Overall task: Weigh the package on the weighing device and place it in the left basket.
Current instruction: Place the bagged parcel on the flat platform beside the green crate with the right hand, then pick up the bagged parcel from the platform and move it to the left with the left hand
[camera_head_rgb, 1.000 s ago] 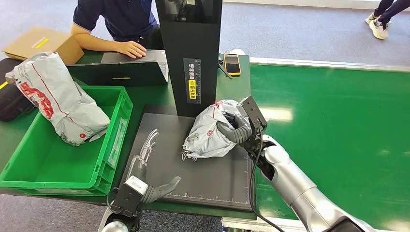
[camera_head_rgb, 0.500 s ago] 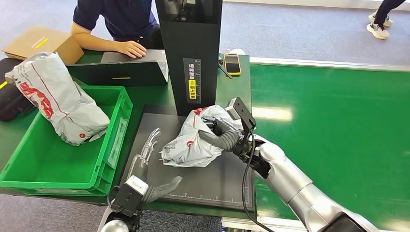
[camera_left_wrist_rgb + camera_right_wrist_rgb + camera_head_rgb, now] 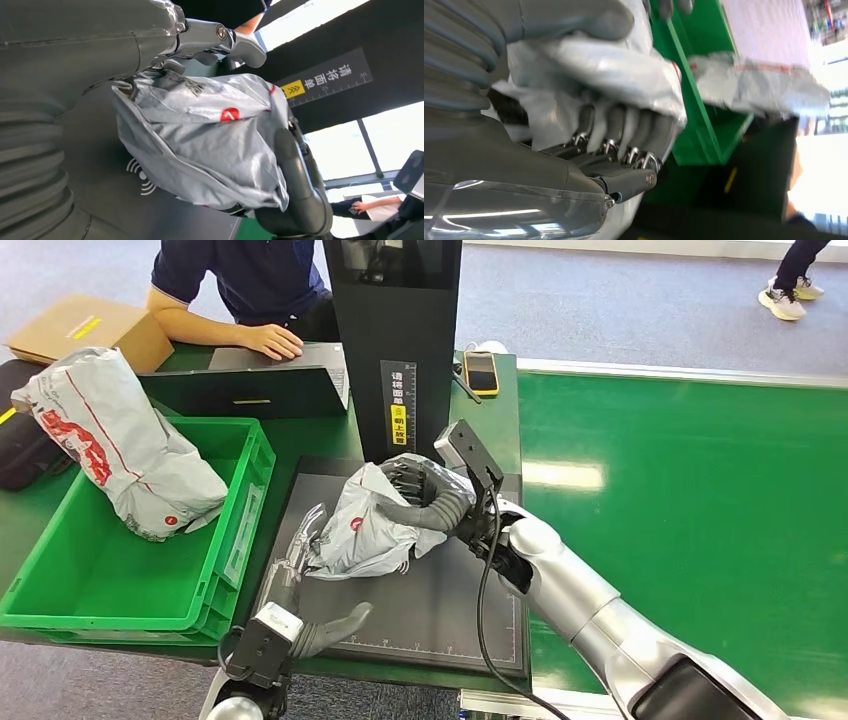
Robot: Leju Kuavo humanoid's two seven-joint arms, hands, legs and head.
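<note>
Here we have the grey package over the weighing plate, near its left edge, gripped by our right hand. We judge the weighing step is on; next, a handover or carry to the green basket. Our left hand lies spread, holding nothing, beside it. The right wrist view shows fingers wrapped round the bag.

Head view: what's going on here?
The right hand grips a grey package over the black scale plate, close to the open left hand. The green basket to the left already holds another grey bag. A person sits behind at a laptop. Whether the package rests on the plate is unclear.
</note>
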